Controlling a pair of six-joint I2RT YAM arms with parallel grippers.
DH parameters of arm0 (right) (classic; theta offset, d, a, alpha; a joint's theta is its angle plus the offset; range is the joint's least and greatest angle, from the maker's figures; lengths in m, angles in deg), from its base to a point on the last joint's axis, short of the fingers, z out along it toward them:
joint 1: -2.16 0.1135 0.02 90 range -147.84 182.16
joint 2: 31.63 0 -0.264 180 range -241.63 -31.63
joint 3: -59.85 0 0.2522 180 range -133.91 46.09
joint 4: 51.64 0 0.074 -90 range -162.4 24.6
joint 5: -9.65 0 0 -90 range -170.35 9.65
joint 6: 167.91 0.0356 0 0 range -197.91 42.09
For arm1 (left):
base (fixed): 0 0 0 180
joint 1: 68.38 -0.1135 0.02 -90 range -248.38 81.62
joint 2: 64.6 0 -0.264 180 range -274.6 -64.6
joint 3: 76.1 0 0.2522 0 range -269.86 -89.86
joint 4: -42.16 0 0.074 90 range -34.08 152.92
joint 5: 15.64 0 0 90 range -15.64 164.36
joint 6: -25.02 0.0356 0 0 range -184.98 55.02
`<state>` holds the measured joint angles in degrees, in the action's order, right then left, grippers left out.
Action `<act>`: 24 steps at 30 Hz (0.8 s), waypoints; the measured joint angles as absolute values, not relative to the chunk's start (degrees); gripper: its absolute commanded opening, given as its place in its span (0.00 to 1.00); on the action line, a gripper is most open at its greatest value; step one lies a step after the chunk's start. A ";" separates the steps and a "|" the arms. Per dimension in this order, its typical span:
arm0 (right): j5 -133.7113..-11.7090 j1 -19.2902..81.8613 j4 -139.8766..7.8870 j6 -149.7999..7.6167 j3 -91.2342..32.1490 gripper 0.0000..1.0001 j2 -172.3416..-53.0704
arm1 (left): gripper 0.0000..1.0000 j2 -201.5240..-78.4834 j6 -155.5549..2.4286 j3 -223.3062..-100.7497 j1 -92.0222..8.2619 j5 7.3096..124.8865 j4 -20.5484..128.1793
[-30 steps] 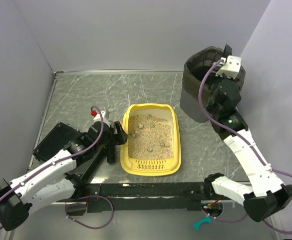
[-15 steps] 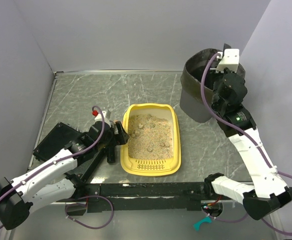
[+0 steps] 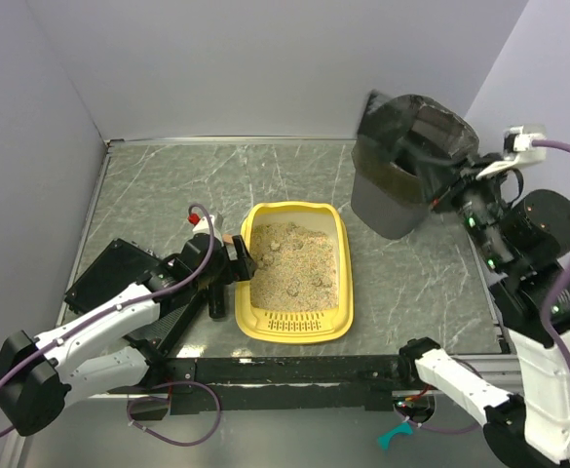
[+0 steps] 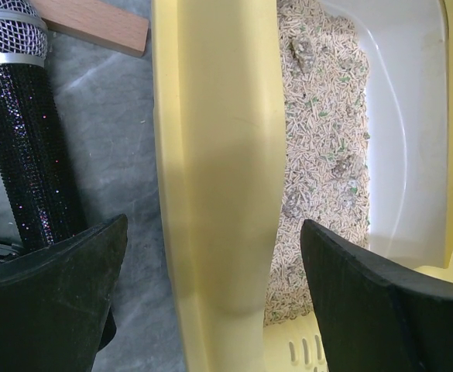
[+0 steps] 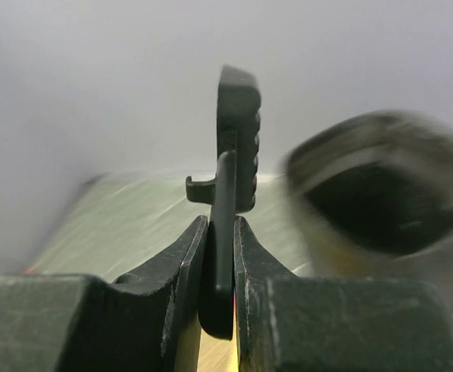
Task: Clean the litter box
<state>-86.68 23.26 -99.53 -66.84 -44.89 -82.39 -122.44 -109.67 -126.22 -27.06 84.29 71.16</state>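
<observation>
The yellow litter box lies mid-table with beige litter and a few darker clumps inside, its slotted grille at the near end. My left gripper is open, its jaws straddling the box's left rim, one outside and one over the litter, without touching. My right gripper is raised beside the dark grey bin and is shut on the handle of a black scoop. The scoop's far end reaches over the bin and is blurred in the top view.
A black glittery microphone lies just left of the box, with a wooden block beyond it. A black flat case sits at the left under my left arm. The bin stands at the back right near the wall.
My right gripper has risen and turned, staying by the bin, with the scoop still held. My left gripper has stayed at the box's left rim.
</observation>
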 measured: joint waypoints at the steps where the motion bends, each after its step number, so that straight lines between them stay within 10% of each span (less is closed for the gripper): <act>1: -82.64 23.48 -101.89 -65.15 -45.50 0.00 -81.91 | 0.98 -122.64 -109.65 -126.22 -27.06 84.25 71.08; 11: -73.70 37.56 -123.92 -62.97 -44.36 0.00 -96.49 | 0.96 -123.64 -108.88 -126.44 -27.06 83.33 70.18; 24: -92.82 42.15 -131.77 -52.39 -42.94 0.00 -113.21 | 0.92 -126.18 -107.83 -126.44 -27.06 82.19 69.22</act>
<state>-92.82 42.15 -131.77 -52.39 -42.94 -113.21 -126.18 -107.83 -126.44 -27.06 82.19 69.22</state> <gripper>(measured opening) 0.223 0.927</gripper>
